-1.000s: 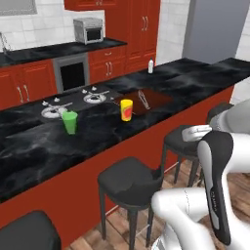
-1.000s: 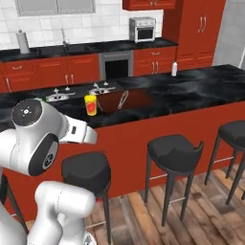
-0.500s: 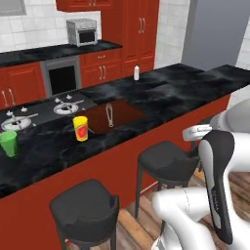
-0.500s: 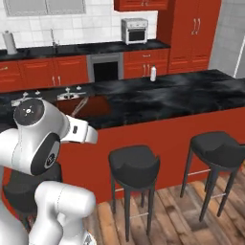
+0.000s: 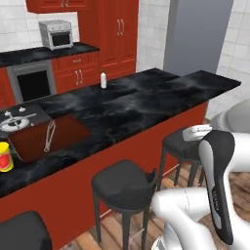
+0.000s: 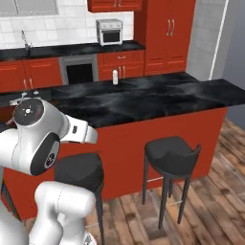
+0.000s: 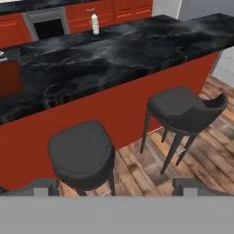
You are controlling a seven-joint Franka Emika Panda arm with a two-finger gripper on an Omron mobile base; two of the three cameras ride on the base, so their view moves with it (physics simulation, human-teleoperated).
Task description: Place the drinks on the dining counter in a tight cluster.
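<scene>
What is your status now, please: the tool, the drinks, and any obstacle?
Tool open, empty. Small clear water bottle upright on far edge of dining counter; yellow cup also in view, green cup not sighted. Dark stools stand before counter, none blocking the top.

Toaster oven (image 5: 58,34) on back worktop (image 5: 44,52)

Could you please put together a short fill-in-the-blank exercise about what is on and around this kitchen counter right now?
1. The small water bottle stands ____ on the far edge of the dining counter.
2. The seats of the stools in front of the counter are ____ in colour.
3. The gripper has its fingertips set wide ____ and holds nothing.
4. The yellow cup with a red band sits beside the ____.

Missing words: upright; black; apart; cutting board
</scene>
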